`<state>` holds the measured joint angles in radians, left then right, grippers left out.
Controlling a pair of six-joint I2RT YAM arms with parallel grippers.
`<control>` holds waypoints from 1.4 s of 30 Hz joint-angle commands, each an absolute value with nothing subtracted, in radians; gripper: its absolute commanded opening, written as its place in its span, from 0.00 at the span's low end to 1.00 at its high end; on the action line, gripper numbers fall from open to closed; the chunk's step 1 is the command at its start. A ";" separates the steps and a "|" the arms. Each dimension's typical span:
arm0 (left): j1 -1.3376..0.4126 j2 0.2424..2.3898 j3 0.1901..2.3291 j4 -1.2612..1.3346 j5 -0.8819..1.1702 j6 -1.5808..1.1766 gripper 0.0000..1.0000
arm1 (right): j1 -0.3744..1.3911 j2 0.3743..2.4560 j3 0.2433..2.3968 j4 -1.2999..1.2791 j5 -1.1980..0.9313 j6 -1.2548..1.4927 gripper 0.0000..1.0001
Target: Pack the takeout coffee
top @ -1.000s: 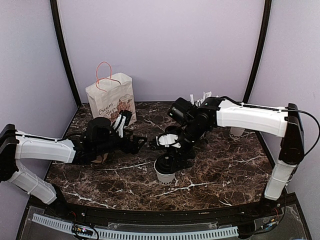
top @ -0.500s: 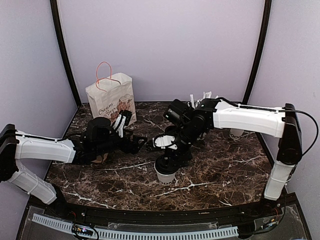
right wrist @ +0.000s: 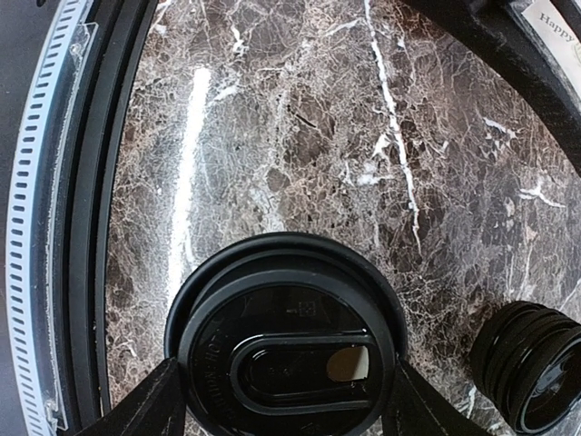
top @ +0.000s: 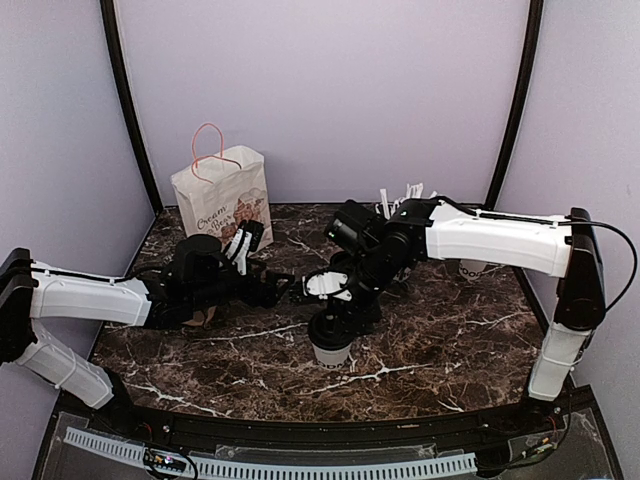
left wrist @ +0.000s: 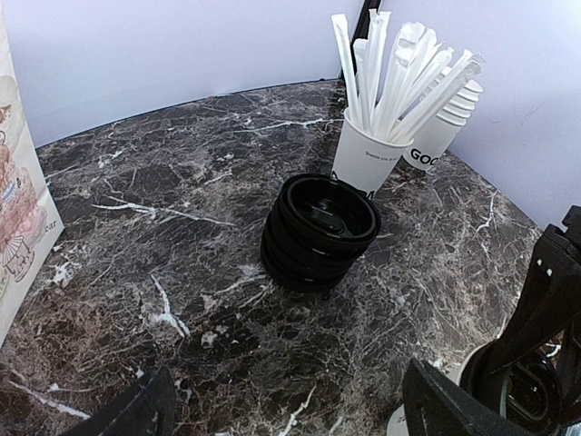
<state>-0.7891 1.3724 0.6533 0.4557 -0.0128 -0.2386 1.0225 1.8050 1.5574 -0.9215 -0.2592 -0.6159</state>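
Right gripper (right wrist: pixel 283 392) straddles the coffee cup (right wrist: pixel 286 313), jaws against the lid's sides; whether they clamp it, I cannot tell. Squeezing the lid alone could pop it off.

The right gripper (top: pixel 334 318) is hanging over the takeout coffee (top: pixel 331 348), fingers flanking its lid; a paper bag (top: pixel 222 200) is standing at ten o'clock.

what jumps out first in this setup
The right claw straddling the black-lidded takeout coffee, front and centre; whether it grips is unclear. Next, the paper bag with pink handles at the back left, and the stack of black lids beside a cup of white sticks.
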 commanded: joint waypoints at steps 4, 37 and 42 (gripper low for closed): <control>-0.785 1.348 0.656 0.463 -0.001 -0.220 0.89 | 1.032 1.809 1.574 -0.947 -0.303 -0.617 0.66; -0.785 1.363 0.657 0.460 0.028 -0.215 0.89 | 1.032 1.848 1.617 -0.982 -0.252 -0.614 0.66; -0.785 1.368 0.652 0.466 0.031 -0.218 0.89 | 1.031 1.855 1.612 -0.979 -0.255 -0.615 0.66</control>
